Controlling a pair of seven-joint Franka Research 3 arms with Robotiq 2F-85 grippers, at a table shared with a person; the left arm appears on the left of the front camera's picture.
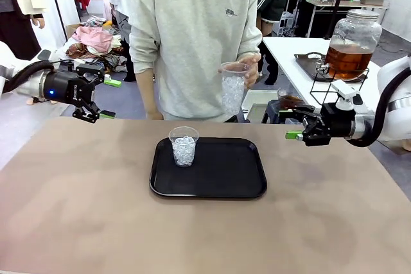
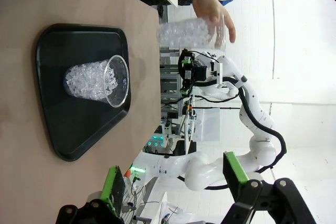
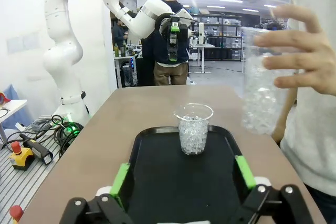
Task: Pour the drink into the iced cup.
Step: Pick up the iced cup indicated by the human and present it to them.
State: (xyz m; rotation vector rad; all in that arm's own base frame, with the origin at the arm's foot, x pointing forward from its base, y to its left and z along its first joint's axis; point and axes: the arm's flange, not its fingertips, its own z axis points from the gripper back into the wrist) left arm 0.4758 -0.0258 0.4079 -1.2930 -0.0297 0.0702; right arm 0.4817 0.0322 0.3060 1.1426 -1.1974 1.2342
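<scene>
Well clear of the tray edges, left and right jaws released, empty.

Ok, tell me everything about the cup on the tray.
The cup is a clear, plastic-looking tumbler, tapering toward its base, with an open rim. It stands upright on the left half of the black tray, nearer the person's edge. Ice fills it almost to the rim; no amber liquid shows inside. Only the tray touches it.
</scene>
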